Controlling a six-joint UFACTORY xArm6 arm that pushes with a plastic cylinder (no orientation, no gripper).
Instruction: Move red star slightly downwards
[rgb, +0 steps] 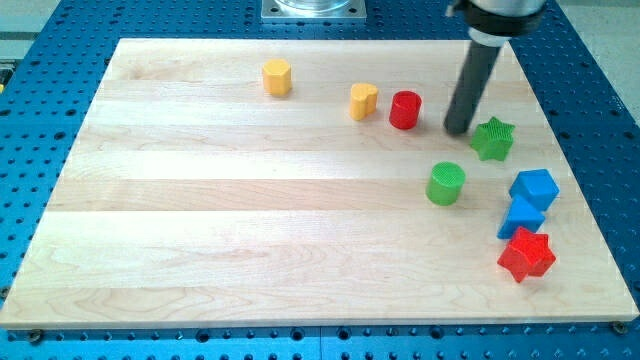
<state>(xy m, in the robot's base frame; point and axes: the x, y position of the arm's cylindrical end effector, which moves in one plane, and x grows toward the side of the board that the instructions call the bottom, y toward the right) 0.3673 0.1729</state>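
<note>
The red star (526, 254) lies near the board's lower right, just below two blue blocks. My tip (459, 129) is far above it, toward the view's top, between the red cylinder (405, 109) on its left and the green star (492, 139) on its right. The tip stands close to the green star without clearly touching it. The dark rod rises from the tip to the view's top edge.
A blue cube (534, 188) and a second blue block (520, 216) sit right above the red star. A green cylinder (446, 184) lies to their left. A yellow heart (363, 101) and a yellow hexagon (277, 76) lie at the top. The wooden board (250, 220) rests on a blue perforated table.
</note>
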